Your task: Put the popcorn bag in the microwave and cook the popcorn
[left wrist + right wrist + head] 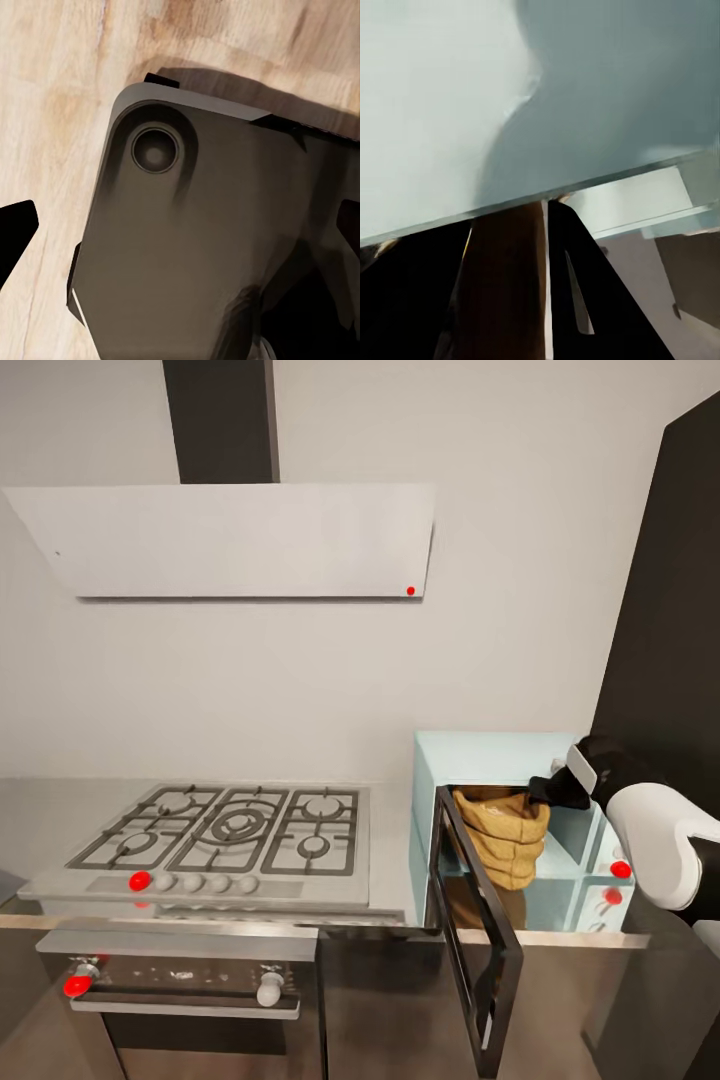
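1. The right tool (548, 792), black and matte, grips the thick rolled rim of the popcorn bag (505, 840); its fingers are closed on the rim.
2. The bag is a wrinkled mustard-brown sack, and it stands upright inside the microwave (480, 752).
3. The microwave is a pale mint-blue box, and its dark glass door (478, 930) hangs wide open.
4. It stands on the grey glossy bench (30, 810), beside a steel gas hob (230, 830).
5. The left tool (15, 240) is above a wooden floor (52, 90); its state I cannot tell.
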Robot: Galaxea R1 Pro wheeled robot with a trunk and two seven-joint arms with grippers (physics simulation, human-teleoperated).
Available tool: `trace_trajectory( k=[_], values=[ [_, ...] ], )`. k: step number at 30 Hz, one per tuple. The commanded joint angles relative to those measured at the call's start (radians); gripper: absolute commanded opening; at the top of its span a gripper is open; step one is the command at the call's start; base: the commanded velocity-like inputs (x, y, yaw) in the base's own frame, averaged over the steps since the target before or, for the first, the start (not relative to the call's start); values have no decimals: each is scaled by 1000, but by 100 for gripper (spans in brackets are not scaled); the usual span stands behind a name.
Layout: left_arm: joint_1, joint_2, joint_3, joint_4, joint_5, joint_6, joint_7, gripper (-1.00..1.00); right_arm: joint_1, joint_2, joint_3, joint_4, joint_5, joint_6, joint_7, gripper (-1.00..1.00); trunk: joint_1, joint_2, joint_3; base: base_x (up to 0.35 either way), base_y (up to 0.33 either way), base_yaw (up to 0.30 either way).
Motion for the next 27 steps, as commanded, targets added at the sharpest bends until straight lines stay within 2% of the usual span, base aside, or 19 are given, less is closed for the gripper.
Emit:
trace_trajectory(
  k=[1,23,24,27],
  values=[
    [0,0,7,-2,0,-1,1,100,0,0,-7,1,11,3,3,-100,0,-1,-1,0,0,0],
    [0,0,7,-2,0,-1,1,100,0,0,-6,3,5,3,8,-100,0,-1,-1,0,0,0],
    [0,0,8,-2,-1,-2,1,100,5,-4,-2,-3,15,-3,14,-100,0,-1,-1,0,0,0],
    [0,0,7,-2,0,-2,1,100,19,13,-3,-15,10,10,10,-100,0,-1,-1,0,0,0]
  ],
)
